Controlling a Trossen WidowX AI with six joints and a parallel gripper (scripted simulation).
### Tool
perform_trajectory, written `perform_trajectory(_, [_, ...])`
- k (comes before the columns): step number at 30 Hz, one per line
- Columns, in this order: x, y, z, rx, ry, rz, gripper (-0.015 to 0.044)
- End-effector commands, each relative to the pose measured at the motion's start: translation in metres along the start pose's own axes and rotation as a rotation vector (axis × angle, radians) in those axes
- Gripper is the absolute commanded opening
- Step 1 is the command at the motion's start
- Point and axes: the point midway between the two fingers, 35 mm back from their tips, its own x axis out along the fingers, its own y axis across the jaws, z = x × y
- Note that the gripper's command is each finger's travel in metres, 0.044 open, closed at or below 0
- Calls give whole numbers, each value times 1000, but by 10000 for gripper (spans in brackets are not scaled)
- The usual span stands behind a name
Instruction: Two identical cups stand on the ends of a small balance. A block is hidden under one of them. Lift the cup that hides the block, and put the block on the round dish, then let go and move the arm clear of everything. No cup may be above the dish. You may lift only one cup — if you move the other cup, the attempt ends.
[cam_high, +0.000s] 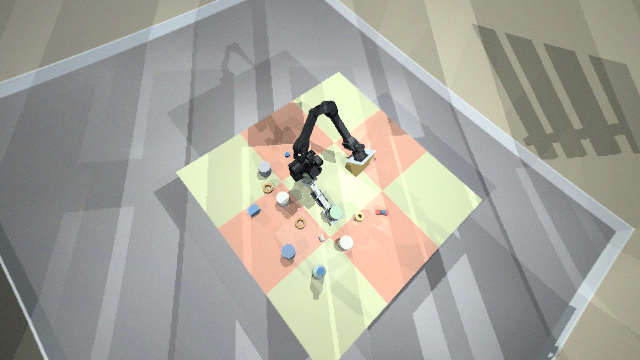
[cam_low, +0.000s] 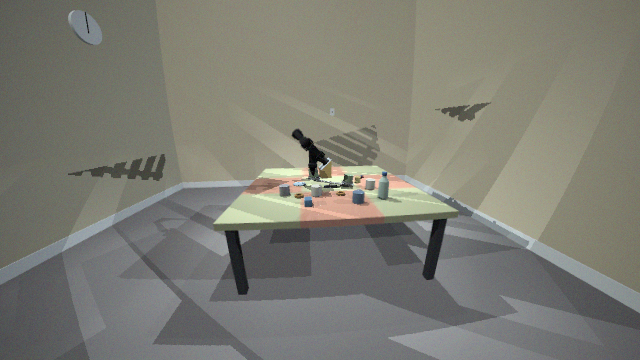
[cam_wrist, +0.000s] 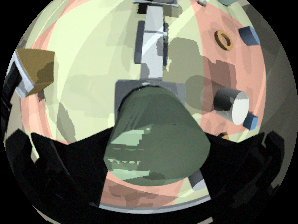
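Top view: the end effector (cam_high: 306, 170) (cam_low: 313, 176) (cam_wrist: 153, 132) hangs over one end of the small balance (cam_high: 320, 196) (cam_wrist: 151, 52), whose long beam runs away from it towards the other green cup (cam_high: 335, 212) (cam_low: 348, 178). That second cup should be left untouched. A small blue round thing (cam_high: 287, 154) (cam_low: 299, 184) lies near the end effector, opposite the beam; it may be the dish, but I can't be sure.

Exterior view: the end effector is low at the counter (cam_low: 260, 216), but its fingers are too small here to read.

Wrist view: the fingers stand fairly wide, closed on the dark green cup (cam_wrist: 157, 135) between them, at the balance's near end. Whether it has left its pan, I can't tell. Its axis looks roughly upright, running from the pan towards the end effector. No block shows; it is presumably beneath this cup. I'd expect a light, stiff, perhaps slippery cup, best held by opposite sides and raised straight up. The block would probably be stiff and light, best pinched across two flat sides; its heading is hidden.
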Motion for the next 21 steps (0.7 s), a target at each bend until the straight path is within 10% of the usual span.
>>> perform_trajectory(1, [-8,-4,-1,14,-4,-12,0])
perform_trajectory(21, [-33,-3,-1,14,-3,-12,0])
